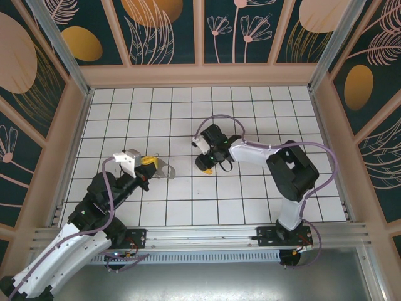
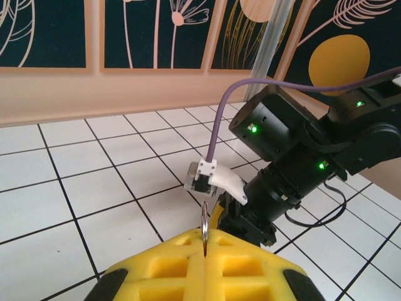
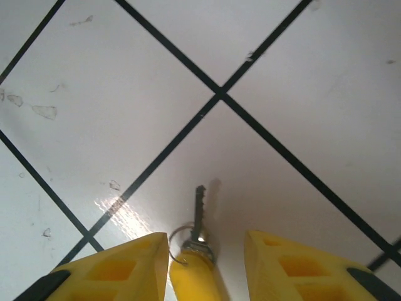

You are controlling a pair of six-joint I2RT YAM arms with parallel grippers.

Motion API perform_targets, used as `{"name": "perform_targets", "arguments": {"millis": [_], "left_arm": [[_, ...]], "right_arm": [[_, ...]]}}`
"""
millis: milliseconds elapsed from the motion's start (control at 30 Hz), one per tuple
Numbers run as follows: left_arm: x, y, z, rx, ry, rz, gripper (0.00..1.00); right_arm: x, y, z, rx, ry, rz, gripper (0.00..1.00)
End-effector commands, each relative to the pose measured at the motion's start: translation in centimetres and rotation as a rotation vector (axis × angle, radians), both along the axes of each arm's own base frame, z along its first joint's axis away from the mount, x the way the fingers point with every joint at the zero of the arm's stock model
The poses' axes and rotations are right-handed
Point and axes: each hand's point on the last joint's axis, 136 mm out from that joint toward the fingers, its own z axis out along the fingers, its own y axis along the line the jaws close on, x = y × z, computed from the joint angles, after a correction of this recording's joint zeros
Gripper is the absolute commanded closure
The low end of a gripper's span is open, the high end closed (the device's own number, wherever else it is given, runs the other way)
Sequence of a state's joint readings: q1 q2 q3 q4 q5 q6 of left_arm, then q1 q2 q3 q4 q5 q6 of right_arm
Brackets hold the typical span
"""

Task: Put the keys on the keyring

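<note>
My left gripper [image 1: 152, 165] hovers left of the table's middle, its yellow fingers [image 2: 169, 266] shut on the keyring [image 1: 165, 169]. In the left wrist view the keyring [image 2: 205, 224] is a thin silvery loop seen edge-on, sticking up from between the pads. One key [image 3: 200, 213], with a yellow head [image 3: 191, 276], a toothed silvery blade and a small wire loop at its neck, lies on the white tile. My right gripper [image 3: 207, 241] points down over it, open. The key sits between the two fingers, close to the left one, with a clear gap to the right one.
The right arm's black wrist [image 2: 282, 182] and its purple cable [image 2: 219, 119] hang just beyond the keyring, about a tile away. Pale wooden walls [image 1: 200, 75] close in the tiled table [image 1: 263, 113] on three sides. An aluminium rail [image 1: 207, 235] runs along the near edge.
</note>
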State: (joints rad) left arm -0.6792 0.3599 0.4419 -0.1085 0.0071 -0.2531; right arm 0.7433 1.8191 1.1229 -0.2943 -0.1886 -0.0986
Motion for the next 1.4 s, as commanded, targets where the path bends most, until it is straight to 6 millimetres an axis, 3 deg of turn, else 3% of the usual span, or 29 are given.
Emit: {"name": "perform_targets", "arguments": {"millis": [0,367,1033,1367], "left_arm": [[0.0,-0.3,0.9,-0.032,-0.029,-0.016,1.0],[0.0,-0.4,0.8,-0.033,-0.027,-0.021,1.0],[0.0,-0.4,0.8,-0.038,-0.027,-0.017,1.0],[0.0,-0.4,0.8,-0.039,-0.027,-0.018,1.0]], "right_arm": [[0.0,-0.8,1.3,-0.013,-0.023,0.004,0.63],[-2.4,0.4,1.1,-0.059,-0.036,0.152,0.65],[-2.3,1.5,-1.9,-0.226,-0.061,0.144,0.7],[-2.7,1.0,-3.1,-0.31,-0.077,0.137,0.79]]}}
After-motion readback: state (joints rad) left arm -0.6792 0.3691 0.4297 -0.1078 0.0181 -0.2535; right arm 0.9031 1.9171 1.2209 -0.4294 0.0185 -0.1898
